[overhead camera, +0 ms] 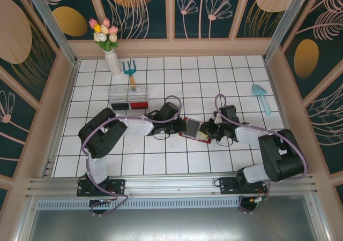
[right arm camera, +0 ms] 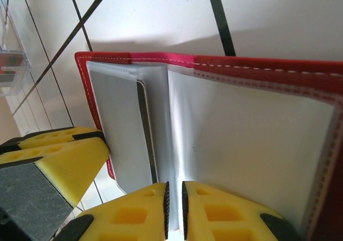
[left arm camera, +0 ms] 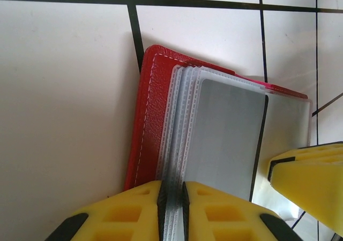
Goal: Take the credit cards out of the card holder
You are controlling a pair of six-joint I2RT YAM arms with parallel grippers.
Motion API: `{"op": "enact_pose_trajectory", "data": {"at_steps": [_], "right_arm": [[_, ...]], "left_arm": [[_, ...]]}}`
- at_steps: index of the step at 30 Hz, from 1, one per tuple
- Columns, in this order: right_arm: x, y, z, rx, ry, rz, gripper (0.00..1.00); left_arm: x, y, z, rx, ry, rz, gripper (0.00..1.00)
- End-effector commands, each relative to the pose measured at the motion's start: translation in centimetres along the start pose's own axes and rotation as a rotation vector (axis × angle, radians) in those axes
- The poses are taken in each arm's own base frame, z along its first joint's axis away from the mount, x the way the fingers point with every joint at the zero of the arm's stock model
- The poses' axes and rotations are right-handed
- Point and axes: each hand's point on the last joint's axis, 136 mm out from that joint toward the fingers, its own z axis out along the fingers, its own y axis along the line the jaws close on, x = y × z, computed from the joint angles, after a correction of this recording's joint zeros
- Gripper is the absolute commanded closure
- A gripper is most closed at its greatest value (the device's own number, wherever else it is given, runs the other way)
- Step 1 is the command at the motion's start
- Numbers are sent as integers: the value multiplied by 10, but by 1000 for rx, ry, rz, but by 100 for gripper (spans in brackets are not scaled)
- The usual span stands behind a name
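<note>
Pinching the card holder (left arm camera: 151, 123) (lying open) — left gripper (left arm camera: 171, 191), right gripper (right arm camera: 174, 191).

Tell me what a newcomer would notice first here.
The open red card holder at mid-table grabs the eye first. The left tool and the right tool each pinch its clear sleeves from opposite sides. A vase of tulips stands at the back left.

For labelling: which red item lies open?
The card holder, spread open between the left gripper and right gripper, clear sleeves showing; the other red piece sits at the clear tray.
</note>
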Motion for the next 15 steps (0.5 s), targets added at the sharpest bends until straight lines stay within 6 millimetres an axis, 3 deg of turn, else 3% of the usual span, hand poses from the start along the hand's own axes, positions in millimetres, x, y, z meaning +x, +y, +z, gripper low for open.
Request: {"op": "enact_pose_trajectory", "data": {"at_steps": [1, 15], "right_arm": [[2, 6, 4, -71, 28, 6, 82], [0, 9, 13, -118, 59, 2, 83]], "left_arm": [[11, 15, 4, -38, 26, -33, 81], [11, 12, 6, -26, 39, -36, 81]]}}
